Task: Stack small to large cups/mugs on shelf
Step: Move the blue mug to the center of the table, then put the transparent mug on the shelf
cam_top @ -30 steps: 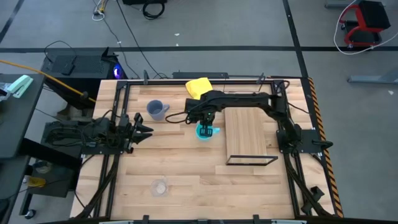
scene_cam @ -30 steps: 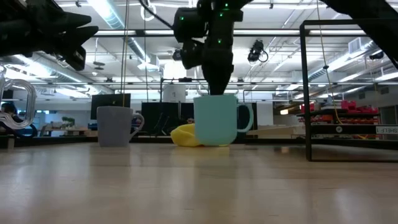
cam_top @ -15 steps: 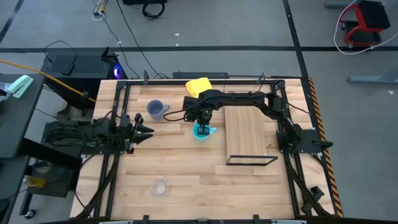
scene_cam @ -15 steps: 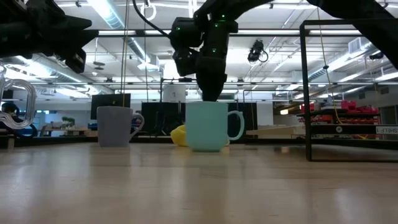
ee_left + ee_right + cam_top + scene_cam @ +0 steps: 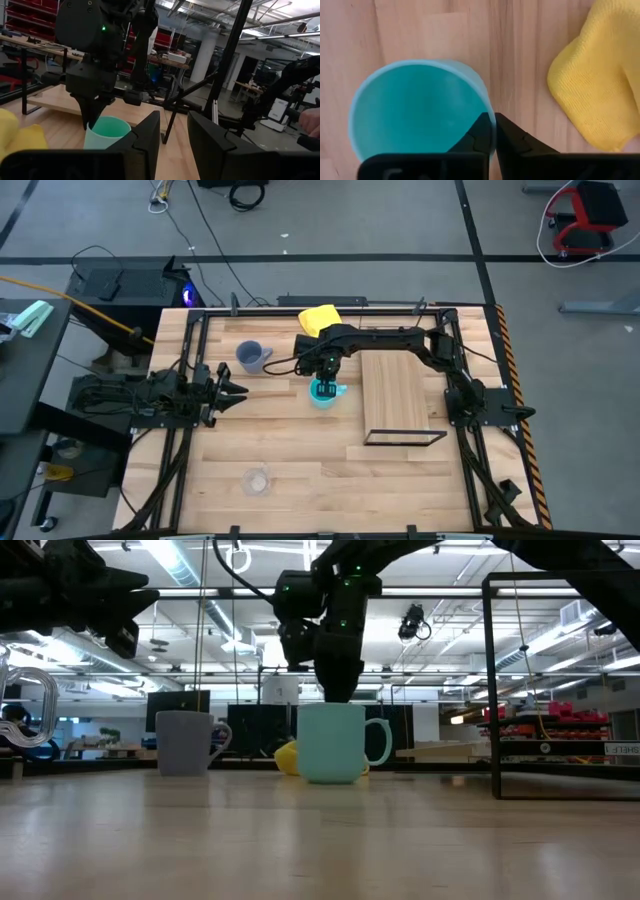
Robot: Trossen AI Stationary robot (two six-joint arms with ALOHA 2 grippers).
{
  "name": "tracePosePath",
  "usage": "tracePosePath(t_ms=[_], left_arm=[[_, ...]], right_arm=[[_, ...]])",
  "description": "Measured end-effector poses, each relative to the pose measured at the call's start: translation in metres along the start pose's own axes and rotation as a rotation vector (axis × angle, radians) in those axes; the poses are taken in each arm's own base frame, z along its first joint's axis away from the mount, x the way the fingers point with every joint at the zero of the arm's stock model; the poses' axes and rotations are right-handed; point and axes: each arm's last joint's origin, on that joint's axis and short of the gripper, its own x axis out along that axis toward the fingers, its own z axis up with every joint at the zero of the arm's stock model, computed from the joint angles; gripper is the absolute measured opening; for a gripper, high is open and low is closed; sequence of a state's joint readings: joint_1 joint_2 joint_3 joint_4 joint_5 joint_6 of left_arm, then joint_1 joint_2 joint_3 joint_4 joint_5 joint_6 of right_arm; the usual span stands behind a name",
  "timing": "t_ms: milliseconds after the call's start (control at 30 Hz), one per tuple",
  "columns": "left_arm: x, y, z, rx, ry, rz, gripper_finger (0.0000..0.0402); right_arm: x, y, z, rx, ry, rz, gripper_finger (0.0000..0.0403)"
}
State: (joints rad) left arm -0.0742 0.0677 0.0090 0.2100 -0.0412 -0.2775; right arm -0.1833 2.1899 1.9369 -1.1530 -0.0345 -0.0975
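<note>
You are working beside the shelf (image 5: 398,395): your right gripper (image 5: 494,131) is pinching the cyan mug (image 5: 324,392) rim, mug standing on the table. Next, carry it onto the shelf. Left gripper (image 5: 232,388) is waiting unclenched, empty.

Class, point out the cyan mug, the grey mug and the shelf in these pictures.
cyan mug (image 5: 332,743), low view, side wall of the body.
grey mug (image 5: 250,356), high view, its open mouth.
shelf (image 5: 395,393), high view, bare wooden board.

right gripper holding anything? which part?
Right gripper pinches the cyan mug by its rim wall, one finger inside, one outside. Left gripper holds nothing.
</note>
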Motion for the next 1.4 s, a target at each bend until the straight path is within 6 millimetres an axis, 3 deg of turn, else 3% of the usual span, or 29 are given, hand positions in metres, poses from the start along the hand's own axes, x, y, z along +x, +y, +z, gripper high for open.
tracePosePath(t_ms=[567,833,933,1100,1233,1400], left_arm=[[0.0,0.0,0.0,0.0,0.0,0.0,0.0107],[0.0,0.0,0.0,0.1,-0.004,-0.001,0.0107],[0.0,-0.001,0.003,0.138,-0.031,0.0,0.0107],[-0.001,-0.004,0.01,0.083,-0.099,-0.032,0.0107],[0.002,-0.012,0.017,0.1,-0.069,-0.114,0.0099],[0.012,-0.028,0.041,0.154,-0.018,-0.135,0.009]], right_arm=[[-0.001,-0.003,0.001,0.028,-0.016,-0.025,0.0081],[-0.029,-0.001,-0.007,0.057,-0.035,-0.033,0.0093],[-0.051,0.0,-0.013,0.074,-0.076,-0.036,0.0093],[-0.108,0.008,-0.031,0.173,-0.197,-0.029,0.0092],[-0.161,0.027,-0.055,0.194,-0.335,-0.003,0.0091],[-0.209,0.062,-0.085,0.165,-0.473,0.051,0.0091]])
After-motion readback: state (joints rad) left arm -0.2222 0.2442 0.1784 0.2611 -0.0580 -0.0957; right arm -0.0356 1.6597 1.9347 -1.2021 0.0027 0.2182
